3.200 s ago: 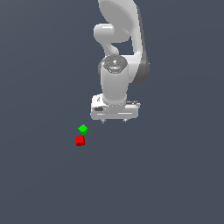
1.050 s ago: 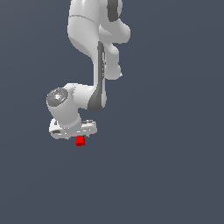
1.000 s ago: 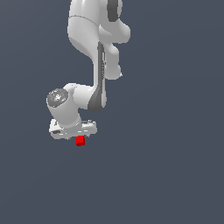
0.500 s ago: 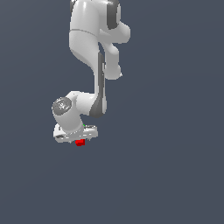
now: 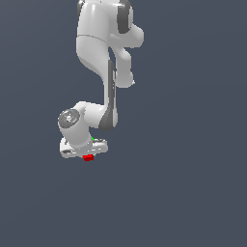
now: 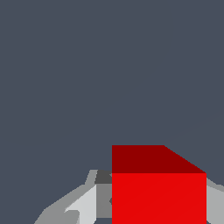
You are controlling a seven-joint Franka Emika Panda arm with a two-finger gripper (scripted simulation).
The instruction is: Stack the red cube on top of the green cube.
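1. At the exterior view's left, the white Franka arm (image 5: 103, 53) reaches down from the top of the picture, bends at a grey-capped joint and ends low over the plain dark grey-blue floor (image 5: 193, 193).
2. The white two-fingered gripper (image 5: 86, 153) sits at the bottom of that arm, close to the floor, with its flat pale body lying roughly level.
3. The tiny bright-red cube (image 5: 88, 157) shows just under the gripper body in the exterior view, partly covered by it, so only its lower edge sticks out.
4. A small speck of bright green, which is the tiny green cube (image 5: 92, 139), peeps out just above the gripper body, right beside the wrist; most of it is hidden behind the arm.
5. From this view the red cube and the green speck are near each other, with the gripper body between them; whether they touch cannot be told.
6. In the wrist view the red cube (image 6: 158, 192) fills the lower part of the picture, one bright face and one darker face showing.
7. Pale grey fingers (image 6: 83, 205) stand on either side of the red cube, very close to its faces.
8. Whether the fingers press on the cube or merely flank it cannot be told.
9. No containers appear in either view.
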